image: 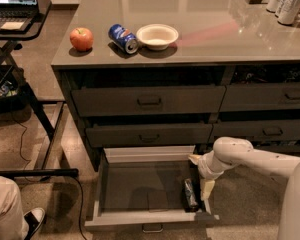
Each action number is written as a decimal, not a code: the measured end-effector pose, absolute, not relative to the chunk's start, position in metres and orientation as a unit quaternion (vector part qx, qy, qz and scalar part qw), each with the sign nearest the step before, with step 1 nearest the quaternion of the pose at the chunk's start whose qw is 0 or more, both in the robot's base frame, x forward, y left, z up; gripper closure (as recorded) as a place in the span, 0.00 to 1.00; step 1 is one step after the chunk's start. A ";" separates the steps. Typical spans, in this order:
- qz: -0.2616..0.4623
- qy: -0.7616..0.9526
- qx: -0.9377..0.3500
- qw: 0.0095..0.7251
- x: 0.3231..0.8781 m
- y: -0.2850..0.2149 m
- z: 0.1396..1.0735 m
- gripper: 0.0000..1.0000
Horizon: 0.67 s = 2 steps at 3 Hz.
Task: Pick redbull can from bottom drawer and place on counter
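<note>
The bottom drawer [140, 219] is pulled open below the two shut drawers. The redbull can [190, 193] lies on its side at the drawer's right end, along the right wall. My gripper [202, 176] hangs from the white arm at the drawer's right edge, just right of and slightly above the can, with one pale finger [206, 189] pointing down. It holds nothing. The counter [210, 29] tops the cabinet above.
On the counter stand an apple [81, 38], a blue Pepsi can [123, 38] on its side, a white bowl [157, 36] and silver-white cans [287, 1] at the far right. A laptop desk [17, 19] stands at the left. A person's leg and shoe [12, 214] are at bottom left.
</note>
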State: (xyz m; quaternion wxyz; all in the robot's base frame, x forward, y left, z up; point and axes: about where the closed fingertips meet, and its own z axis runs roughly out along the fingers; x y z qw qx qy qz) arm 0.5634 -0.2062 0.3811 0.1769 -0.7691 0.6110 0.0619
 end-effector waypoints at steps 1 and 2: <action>0.062 0.611 -0.769 0.177 0.563 -0.206 0.381 0.00; 0.068 0.613 -0.770 0.167 0.571 -0.211 0.352 0.00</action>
